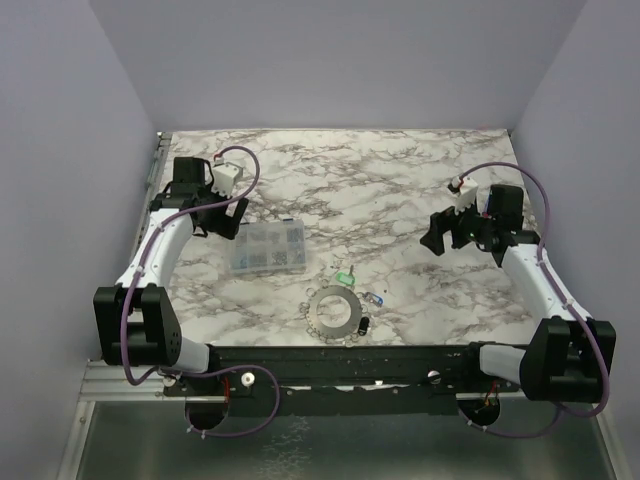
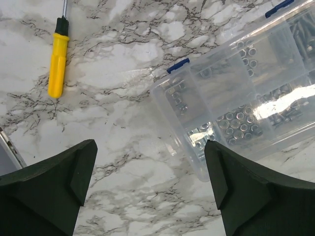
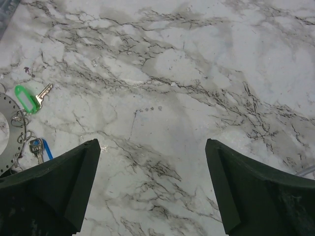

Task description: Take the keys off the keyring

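The grey metal keyring [image 1: 333, 311] lies flat on the marble table near the front middle. A green-headed key [image 1: 343, 276] sits at its far edge and a blue-headed key [image 1: 375, 298] at its right; plain silver keys lie around its rim. In the right wrist view the keyring's edge [image 3: 6, 108], the green-headed key [image 3: 27, 99] and the blue-headed key [image 3: 39, 149] show at the far left. My left gripper [image 1: 222, 222] is open and empty, up at the far left. My right gripper [image 1: 447, 232] is open and empty, raised at the right.
A clear compartment box [image 1: 267, 248] of small parts lies left of centre, beside the left gripper; it also shows in the left wrist view [image 2: 241, 93]. A yellow-handled screwdriver [image 2: 57, 61] lies on the table left of the box.
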Controlling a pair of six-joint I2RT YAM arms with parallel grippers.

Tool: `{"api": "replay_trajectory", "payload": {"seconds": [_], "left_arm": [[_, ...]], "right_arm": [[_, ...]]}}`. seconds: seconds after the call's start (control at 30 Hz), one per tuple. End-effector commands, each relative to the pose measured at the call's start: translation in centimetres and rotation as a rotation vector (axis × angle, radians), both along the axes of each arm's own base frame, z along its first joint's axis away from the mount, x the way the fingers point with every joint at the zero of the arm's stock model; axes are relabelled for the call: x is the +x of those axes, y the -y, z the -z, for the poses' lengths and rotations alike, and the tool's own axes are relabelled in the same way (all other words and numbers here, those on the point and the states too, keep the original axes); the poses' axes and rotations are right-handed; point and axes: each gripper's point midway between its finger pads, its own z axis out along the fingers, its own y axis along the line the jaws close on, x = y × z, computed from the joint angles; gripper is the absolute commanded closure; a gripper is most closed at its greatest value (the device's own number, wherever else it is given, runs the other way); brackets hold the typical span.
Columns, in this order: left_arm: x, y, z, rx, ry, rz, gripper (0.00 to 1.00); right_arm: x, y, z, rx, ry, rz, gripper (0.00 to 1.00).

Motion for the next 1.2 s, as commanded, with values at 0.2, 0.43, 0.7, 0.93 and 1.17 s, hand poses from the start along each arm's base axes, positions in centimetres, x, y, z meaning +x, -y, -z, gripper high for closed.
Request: {"api": "replay_trajectory", "payload": {"seconds": [0.2, 0.43, 0.7, 0.93, 1.17], "left_arm": [[-3.5, 8.1, -0.4, 0.062, -0.010, 0.433, 0.01], [-10.4, 14.8, 2.0, 0.061, -0.040, 0.831, 0.01], [-16.5, 18.1, 4.9, 0.150, -0.030, 1.112, 0.01], [-18.4, 18.0, 7.9, 0.232, -0.005, 1.210, 0.04], [-18.1, 19.4, 8.1, 0.198, 0.036, 1.254, 0.11]], "right_arm": [[-0.7, -0.5, 1.3, -0.018, -0.041, -0.030, 0.00], [-0.7, -0.4, 1.3, -0.029, -0.035, -0.033, 0.00], [-0.8, -0.5, 1.6, -0.032, -0.038, -0.039, 0.00], [-0.8, -0.4, 1.6, -0.032, -0.035, -0.040, 0.00], [-0.8, -0.5, 1.8, -0.029, -0.042, -0.040, 0.00]]}}
